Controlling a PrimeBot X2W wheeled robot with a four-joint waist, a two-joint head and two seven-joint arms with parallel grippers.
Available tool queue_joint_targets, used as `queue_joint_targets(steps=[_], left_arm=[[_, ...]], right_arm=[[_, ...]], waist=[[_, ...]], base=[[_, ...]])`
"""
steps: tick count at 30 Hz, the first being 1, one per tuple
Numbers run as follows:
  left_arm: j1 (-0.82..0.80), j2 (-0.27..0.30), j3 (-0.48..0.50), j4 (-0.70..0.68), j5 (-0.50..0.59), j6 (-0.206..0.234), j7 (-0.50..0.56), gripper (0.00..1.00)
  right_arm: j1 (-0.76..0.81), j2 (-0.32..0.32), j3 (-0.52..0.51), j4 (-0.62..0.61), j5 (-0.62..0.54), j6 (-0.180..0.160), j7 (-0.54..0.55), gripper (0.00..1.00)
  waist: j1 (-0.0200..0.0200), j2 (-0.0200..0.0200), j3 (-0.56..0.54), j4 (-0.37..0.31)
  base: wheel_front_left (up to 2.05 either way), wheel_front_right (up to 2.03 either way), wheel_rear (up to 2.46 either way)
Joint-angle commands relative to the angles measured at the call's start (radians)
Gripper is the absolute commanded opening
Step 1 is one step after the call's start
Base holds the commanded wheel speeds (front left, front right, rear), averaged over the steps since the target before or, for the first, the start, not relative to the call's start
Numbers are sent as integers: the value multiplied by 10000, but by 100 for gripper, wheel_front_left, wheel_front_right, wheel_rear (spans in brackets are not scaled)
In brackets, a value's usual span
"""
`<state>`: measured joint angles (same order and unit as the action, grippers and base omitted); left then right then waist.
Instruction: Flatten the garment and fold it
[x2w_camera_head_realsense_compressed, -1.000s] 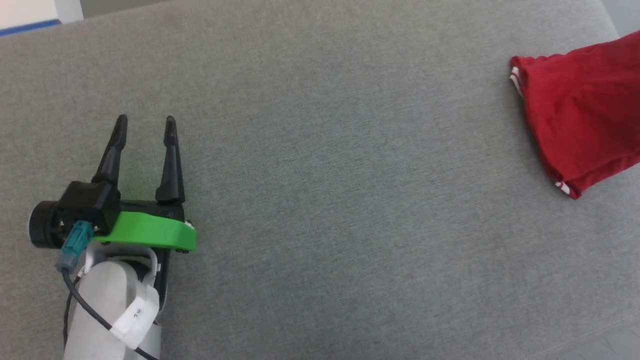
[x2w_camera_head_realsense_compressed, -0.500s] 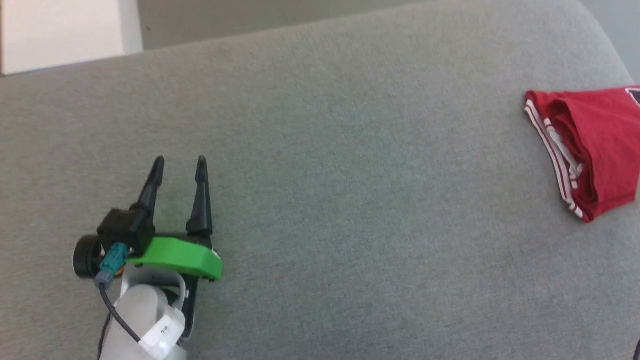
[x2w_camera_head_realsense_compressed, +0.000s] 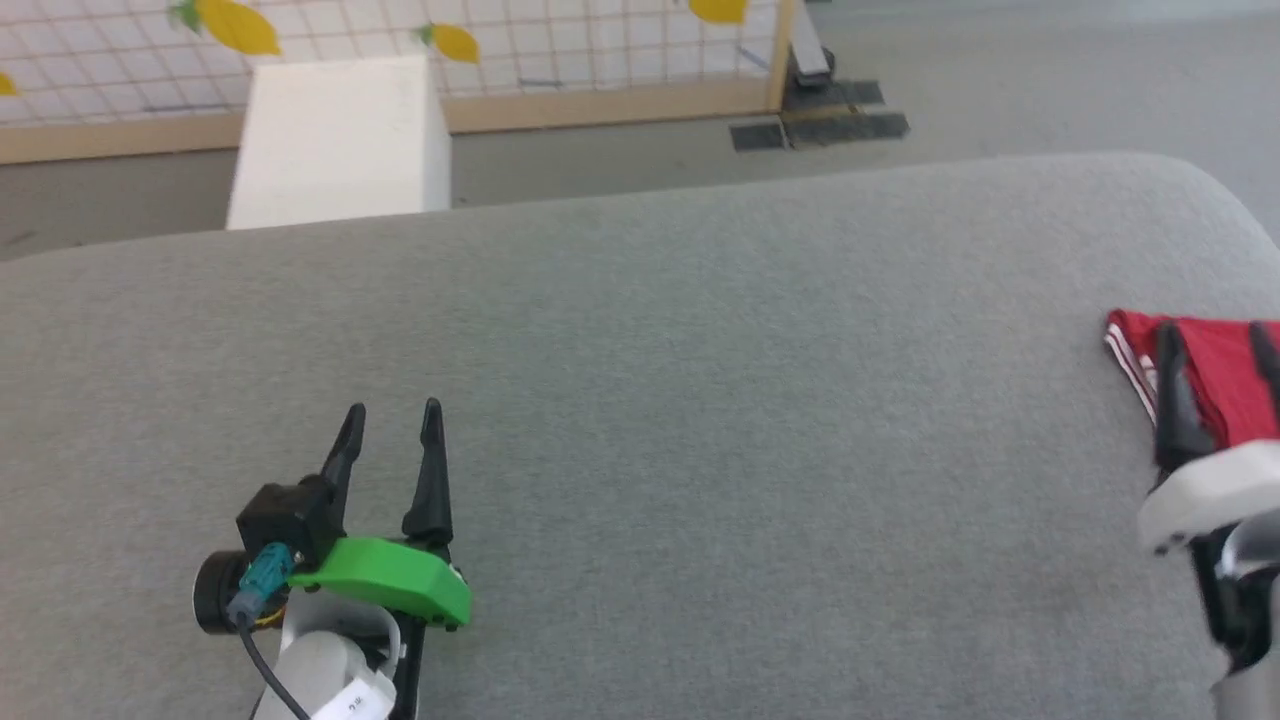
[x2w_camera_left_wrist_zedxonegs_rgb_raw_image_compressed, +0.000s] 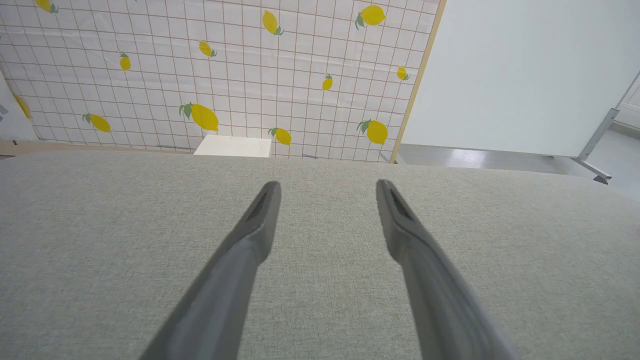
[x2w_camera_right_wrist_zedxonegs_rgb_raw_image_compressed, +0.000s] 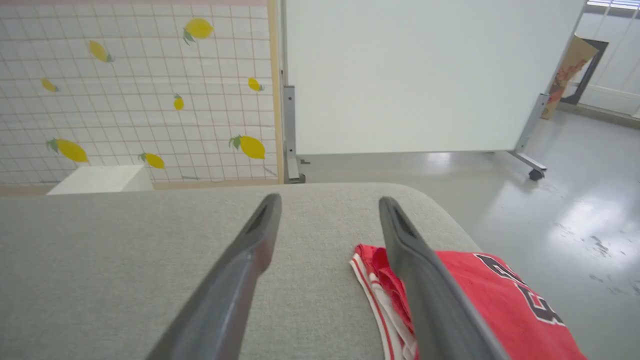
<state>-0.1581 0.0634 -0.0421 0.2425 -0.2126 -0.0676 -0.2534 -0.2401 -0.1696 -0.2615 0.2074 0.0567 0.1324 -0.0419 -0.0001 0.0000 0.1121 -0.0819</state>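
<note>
Writing and labels: the garment (x2w_camera_right_wrist_zedxonegs_rgb_raw_image_compressed: 490, 300) carries large dark characters edged in white on its red front. They are cut off by the garment's own edge in the right wrist view and I cannot read them. A white tag (x2w_camera_head_realsense_compressed: 350, 703) on my left forearm bears small print, too small to make out. I find no other writing.

Left gripper (x2w_camera_head_realsense_compressed: 393, 407): my two dark fingers stand moderately apart with nothing between them. In the left wrist view the left gripper (x2w_camera_left_wrist_zedxonegs_rgb_raw_image_compressed: 328, 184) shows bare grey padded surface (x2w_camera_left_wrist_zedxonegs_rgb_raw_image_compressed: 100, 225) in the gap and beneath both fingers. The tips do not touch the surface. A green housing (x2w_camera_head_realsense_compressed: 390, 590) sits at the base of the fingers.

Right gripper (x2w_camera_head_realsense_compressed: 1218, 335): the fingers are likewise parted and grip nothing. In the right wrist view the right gripper (x2w_camera_right_wrist_zedxonegs_rgb_raw_image_compressed: 330, 199) has grey fabric in its gap. One finger crosses in front of the garment's near edge, but does not touch the cloth.

Garment (x2w_camera_head_realsense_compressed: 1225, 385): it lies folded at the right end of the padded surface (x2w_camera_head_realsense_compressed: 700, 400), near its rounded corner and well apart from my left gripper. A white edge with thin red stripes faces the middle of the surface.

Surroundings: a white box (x2w_camera_head_realsense_compressed: 340, 140) stands beyond the far edge, before a grid screen printed with lemons (x2w_camera_left_wrist_zedxonegs_rgb_raw_image_compressed: 200, 75).
</note>
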Motion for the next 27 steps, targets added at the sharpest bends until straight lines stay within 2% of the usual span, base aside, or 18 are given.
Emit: queue_joint_targets(steps=[1,10,19,27], left_arm=[[103,-29,14,50,-63,69,-78,100],[343,-70,-136,260,-119,46,-82,100],[545,-104,-276,346,-215,93,-83,100],[716,-119,-351,365,-291,180,-83,100]], right_arm=[[415,184,162,-341,201,-17,-100,100],[2043,936,1250,-1912,427,-17,-535,100],[2702,1162,1723,-1927,251,-17,-909,100],[3000,1190,1798,-1802,615,-17,-974,100]], waist=[[1,0,-668,713],[1,0,-1031,1234],[1,0,-1189,1548],[1,0,-1258,1563]], base=[[0,0,0],[0,0,0],[0,0,0],[0,0,0]])
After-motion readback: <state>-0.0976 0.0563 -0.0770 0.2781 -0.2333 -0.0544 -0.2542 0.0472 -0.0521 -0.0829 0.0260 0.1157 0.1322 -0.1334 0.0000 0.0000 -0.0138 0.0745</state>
